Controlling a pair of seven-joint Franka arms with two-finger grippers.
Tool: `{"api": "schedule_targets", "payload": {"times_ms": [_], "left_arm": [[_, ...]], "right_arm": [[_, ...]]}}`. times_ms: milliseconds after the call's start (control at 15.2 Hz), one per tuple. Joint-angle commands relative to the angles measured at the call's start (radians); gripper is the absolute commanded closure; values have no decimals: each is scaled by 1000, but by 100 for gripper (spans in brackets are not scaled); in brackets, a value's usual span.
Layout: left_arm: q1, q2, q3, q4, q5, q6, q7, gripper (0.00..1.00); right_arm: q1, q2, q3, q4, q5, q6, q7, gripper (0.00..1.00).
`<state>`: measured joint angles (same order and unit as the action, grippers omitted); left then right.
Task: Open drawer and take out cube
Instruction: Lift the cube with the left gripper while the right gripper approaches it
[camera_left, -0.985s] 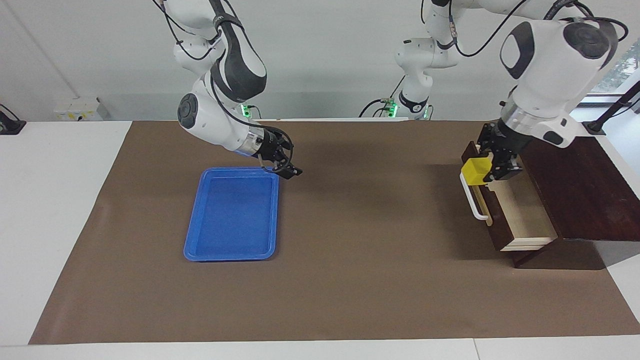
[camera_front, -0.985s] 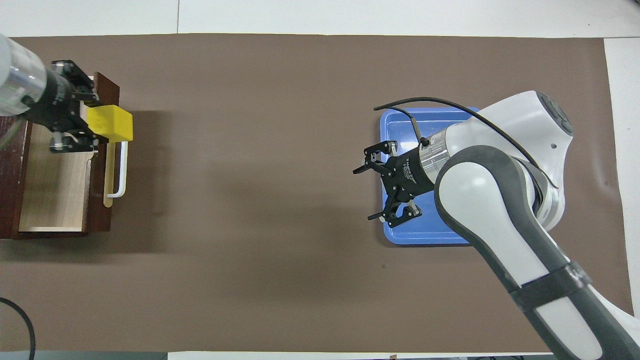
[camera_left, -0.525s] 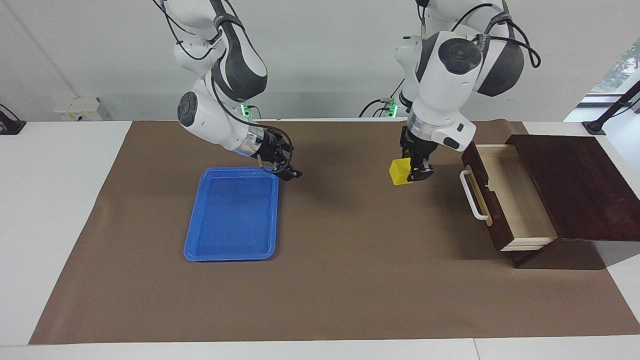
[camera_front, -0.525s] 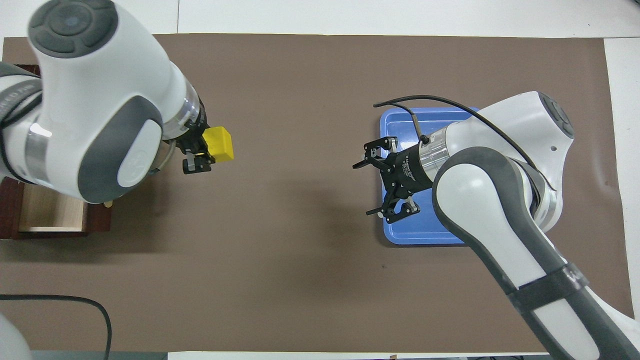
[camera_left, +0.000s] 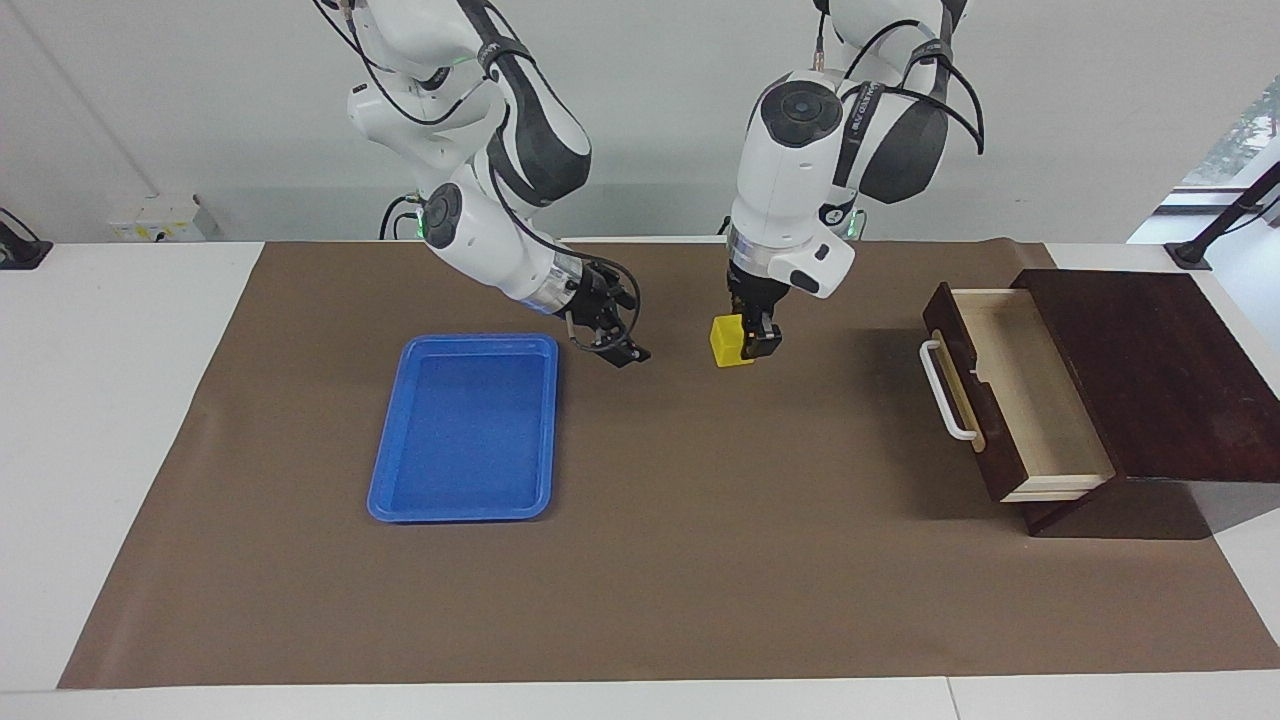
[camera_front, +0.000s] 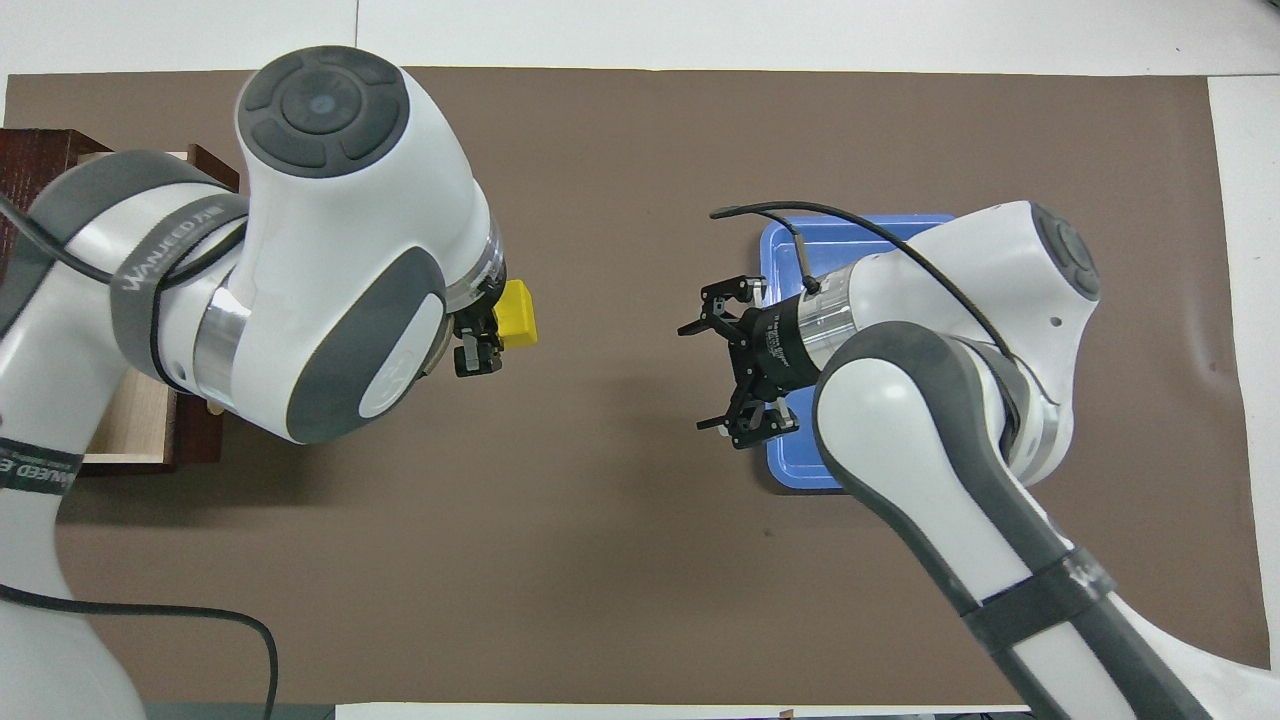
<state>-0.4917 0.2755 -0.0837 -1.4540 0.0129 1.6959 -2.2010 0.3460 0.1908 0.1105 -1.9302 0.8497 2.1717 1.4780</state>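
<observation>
My left gripper (camera_left: 750, 345) is shut on the yellow cube (camera_left: 728, 342) and holds it in the air over the brown mat, between the drawer and the blue tray. The cube also shows in the overhead view (camera_front: 518, 325), at the left gripper (camera_front: 495, 337). The drawer (camera_left: 1030, 400) stands pulled out of its dark cabinet (camera_left: 1160, 370), its pale inside bare and its white handle (camera_left: 944, 392) facing the mat's middle. My right gripper (camera_left: 615, 335) is open and empty, over the mat beside the tray's edge, turned toward the cube. It also shows in the overhead view (camera_front: 700, 377).
A flat blue tray (camera_left: 465, 430) lies empty on the mat toward the right arm's end; the right arm covers much of it in the overhead view (camera_front: 870, 232). The brown mat (camera_left: 700, 560) covers the table. In the overhead view the left arm hides most of the drawer (camera_front: 140, 430).
My left gripper has carried the cube out of the drawer and across the mat toward the right gripper. The right gripper has moved off the tray's edge toward the cube and stays open.
</observation>
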Motion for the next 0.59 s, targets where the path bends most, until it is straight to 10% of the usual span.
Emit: {"api": "schedule_targets", "payload": {"times_ms": [0, 525], "left_arm": [[-7, -2, 13, -6, 18, 18, -11, 100], [-10, -13, 13, -48, 22, 47, -9, 100]], "right_arm": [[4, 102, 1, 121, 41, 0, 63, 0], [83, 217, -2, 306, 19, 2, 133, 0]]}}
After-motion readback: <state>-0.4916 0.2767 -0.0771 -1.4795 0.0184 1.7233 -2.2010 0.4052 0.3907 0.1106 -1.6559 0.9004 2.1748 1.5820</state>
